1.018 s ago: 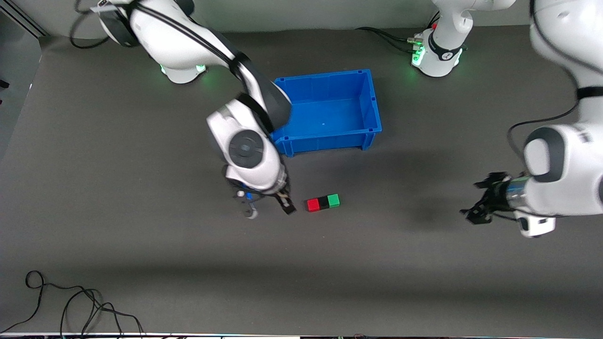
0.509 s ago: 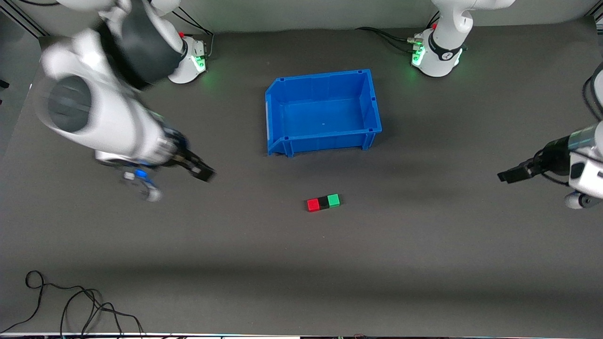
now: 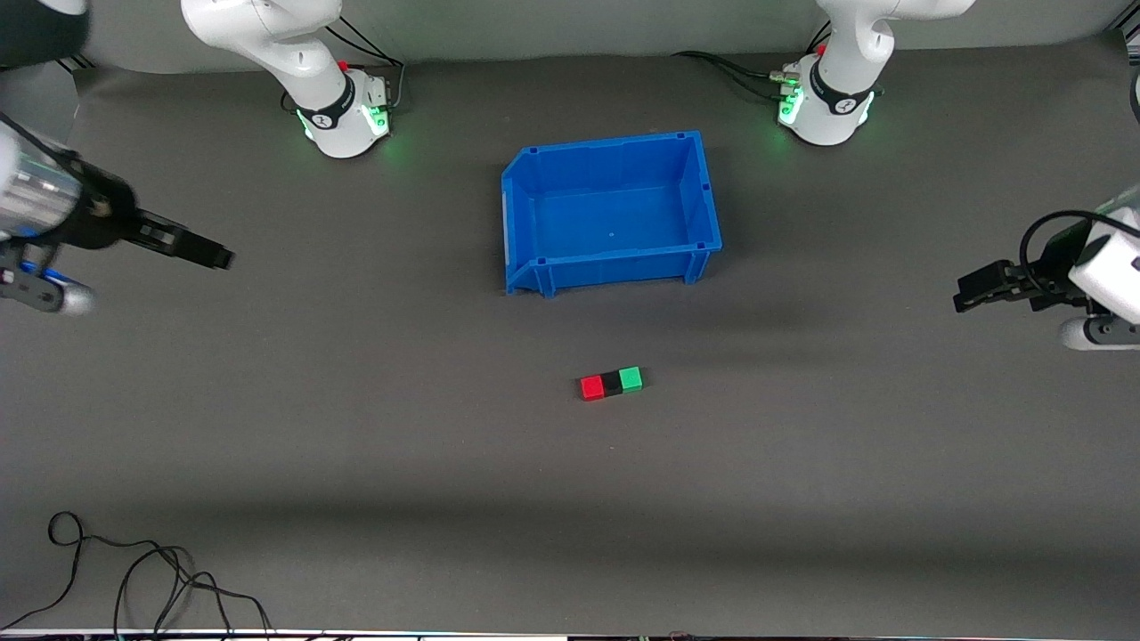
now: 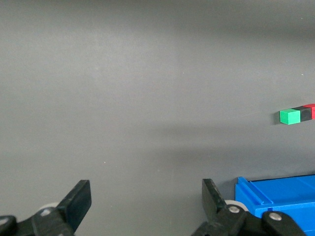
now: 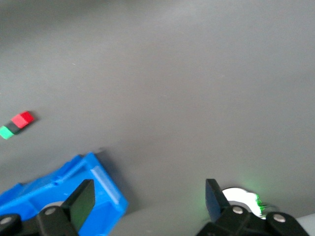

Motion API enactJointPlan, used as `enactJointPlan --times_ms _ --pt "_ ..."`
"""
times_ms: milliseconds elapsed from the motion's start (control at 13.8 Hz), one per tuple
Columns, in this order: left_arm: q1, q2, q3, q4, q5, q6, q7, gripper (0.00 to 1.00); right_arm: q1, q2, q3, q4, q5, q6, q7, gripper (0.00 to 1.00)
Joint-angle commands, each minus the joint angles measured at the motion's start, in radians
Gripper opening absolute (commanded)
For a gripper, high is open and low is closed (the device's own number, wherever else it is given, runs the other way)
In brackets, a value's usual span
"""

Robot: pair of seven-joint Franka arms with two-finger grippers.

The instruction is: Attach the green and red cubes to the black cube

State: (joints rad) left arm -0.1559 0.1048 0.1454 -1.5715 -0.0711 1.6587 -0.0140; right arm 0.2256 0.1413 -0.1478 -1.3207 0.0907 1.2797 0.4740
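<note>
The red cube (image 3: pixel 591 388), black cube (image 3: pixel 611 384) and green cube (image 3: pixel 631 379) lie joined in one row on the table, black in the middle, nearer to the front camera than the blue bin. My right gripper (image 3: pixel 221 257) is open and empty, up over the right arm's end of the table. My left gripper (image 3: pixel 964 297) is open and empty over the left arm's end. The left wrist view shows its gripper (image 4: pixel 146 196) open, with the green cube (image 4: pixel 290 116) and black cube (image 4: pixel 305 114) far off. The right wrist view shows its gripper (image 5: pixel 147 197) open, with the red cube (image 5: pixel 22 119) far off.
An empty blue bin (image 3: pixel 614 267) stands mid-table between the cubes and the arms' bases; it also shows in the left wrist view (image 4: pixel 275 199) and the right wrist view (image 5: pixel 54 191). Loose black cables (image 3: pixel 134 579) lie at the table's front corner at the right arm's end.
The right gripper has swung from beside the red cube to the right arm's end of the table. The left gripper has risen well up. The cubes have not moved.
</note>
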Motion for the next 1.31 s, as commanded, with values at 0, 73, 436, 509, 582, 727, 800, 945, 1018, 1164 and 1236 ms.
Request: enactJointPlan --times_ms 0,73,436,509,582,727,800,945,1018,1164,1236 --pt "-0.027 -0.017 0.005 -0.002 0.034 -0.019 0.020 1.00 0.011 -0.066 -0.013 -0.104 -0.060 0.033 -0.109 0.99" --pt "-0.025 -0.020 0.005 -0.004 0.034 -0.020 0.020 1.00 0.011 -0.065 -0.013 -0.110 -0.078 0.049 -0.113 0.99" --pt "0.048 -0.054 -0.065 -0.036 0.036 -0.010 0.025 1.00 0.015 -0.130 -0.047 -0.282 -0.095 0.231 -0.167 0.99" --pt "0.091 -0.054 -0.113 -0.039 0.036 -0.010 0.028 1.00 0.015 -0.147 -0.050 -0.310 -0.095 0.263 -0.198 0.99" --pt "0.104 -0.054 -0.125 -0.042 0.036 -0.008 0.028 1.00 0.015 -0.152 -0.050 -0.319 -0.097 0.270 -0.210 0.99" --pt "0.114 -0.063 -0.128 -0.059 0.036 -0.004 0.028 1.00 0.015 -0.154 -0.056 -0.322 -0.106 0.271 -0.212 0.99" --pt "0.122 -0.071 -0.133 -0.065 0.037 -0.003 0.029 1.00 0.015 -0.152 -0.061 -0.322 -0.106 0.271 -0.212 0.99" --pt "0.134 -0.074 -0.150 -0.067 0.037 -0.005 0.034 1.00 0.018 -0.152 -0.061 -0.322 -0.106 0.270 -0.212 0.99" --pt "0.134 -0.077 -0.150 -0.065 0.037 -0.010 0.035 1.00 0.018 -0.152 -0.061 -0.322 -0.106 0.271 -0.212 0.99" --pt "0.134 -0.080 -0.148 -0.065 0.037 -0.019 0.036 1.00 0.018 -0.150 -0.061 -0.321 -0.106 0.273 -0.213 0.99" --pt "0.134 -0.083 -0.148 -0.065 0.039 -0.020 0.037 1.00 0.015 -0.150 -0.061 -0.324 -0.106 0.285 -0.213 0.99"
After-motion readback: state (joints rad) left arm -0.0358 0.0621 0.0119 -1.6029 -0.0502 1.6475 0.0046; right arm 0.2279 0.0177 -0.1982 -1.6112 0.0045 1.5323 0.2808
